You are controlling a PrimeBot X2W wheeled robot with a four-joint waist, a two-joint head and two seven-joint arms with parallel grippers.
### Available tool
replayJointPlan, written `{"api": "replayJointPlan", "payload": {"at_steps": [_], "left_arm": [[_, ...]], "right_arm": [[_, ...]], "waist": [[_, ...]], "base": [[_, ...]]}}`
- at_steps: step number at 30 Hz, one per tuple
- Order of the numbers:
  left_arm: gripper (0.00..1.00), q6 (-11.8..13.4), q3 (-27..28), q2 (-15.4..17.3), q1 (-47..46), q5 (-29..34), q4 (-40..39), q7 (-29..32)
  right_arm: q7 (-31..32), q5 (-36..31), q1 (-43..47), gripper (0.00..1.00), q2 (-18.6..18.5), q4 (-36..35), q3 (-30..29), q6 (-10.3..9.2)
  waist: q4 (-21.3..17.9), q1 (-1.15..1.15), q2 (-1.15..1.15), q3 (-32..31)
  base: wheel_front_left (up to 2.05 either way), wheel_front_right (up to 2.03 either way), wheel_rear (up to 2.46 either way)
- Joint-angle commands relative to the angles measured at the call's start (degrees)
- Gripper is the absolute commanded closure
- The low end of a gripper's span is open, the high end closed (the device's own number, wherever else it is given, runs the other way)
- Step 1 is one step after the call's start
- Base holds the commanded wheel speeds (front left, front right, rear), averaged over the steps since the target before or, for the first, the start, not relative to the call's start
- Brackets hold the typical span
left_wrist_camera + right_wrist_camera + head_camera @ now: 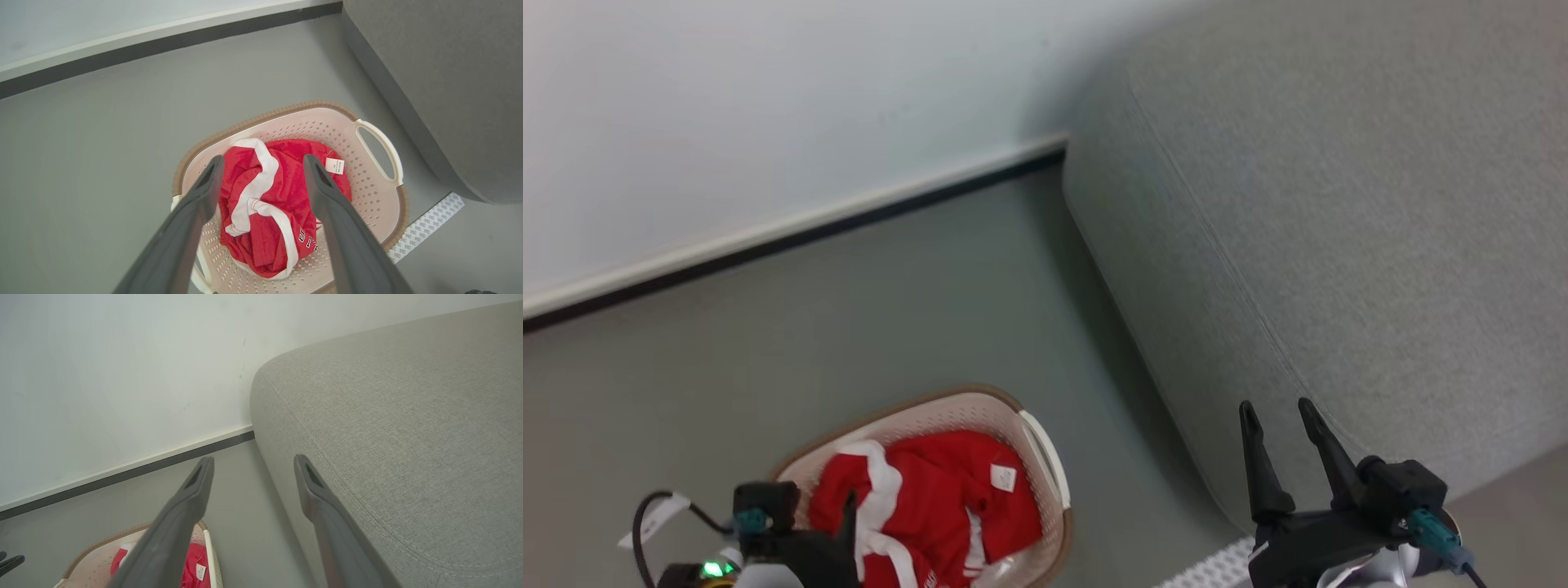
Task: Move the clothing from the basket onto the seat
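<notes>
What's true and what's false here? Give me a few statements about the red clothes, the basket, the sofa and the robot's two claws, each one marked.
1. The clothing lies inside the basket. True.
2. The basket stands on the seat. False: it stands on the floor beside the seat.
3. The left gripper is open and points down at the clothing. True.
4. The right gripper is shut on a red garment. False: it is open and empty, by the seat's edge.
5. A white tag shows on the clothing. True.
</notes>
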Motion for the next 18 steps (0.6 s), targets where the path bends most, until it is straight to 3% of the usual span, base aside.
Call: {"api": "replayJointPlan", "payload": {"at_steps": [1,5,10,18], "left_arm": [[0.00,0.3,0.2,1.3,-2.1,0.5,1.5,0.9],[0.00,1.3,1.2,3.4,-7.3,0.3,5.3,3.4],[0.00,0.5,0.4,4.5,-13.0,1.1,9.0,4.9],[0.00,1.6,-0.3,5.2,-21.6,1.6,16.5,7.4]], "right_arm": [[-0.9,0.9,-1.6,0.00,0.1,0.0,0.4,0.04],[-2.6,3.3,-3.1,0.00,0.2,1.1,1.8,0.04],[-3.9,5.3,-4.0,0.00,0.2,1.4,2.4,0.04],[-4.7,9.3,-1.7,0.00,0.1,-0.7,2.3,0.04]], "waist": [[-8.6,-0.01,-0.01,10.6],[-11.0,-0.01,-0.01,16.5],[-10.9,-0.01,-0.01,20.9],[-10.2,-0.01,-0.01,27.4]], "base": [[0.00,0.00,0.00],[0.00,0.00,0.00],[0.00,0.00,0.00],[0.02,0.02,0.02]]}}
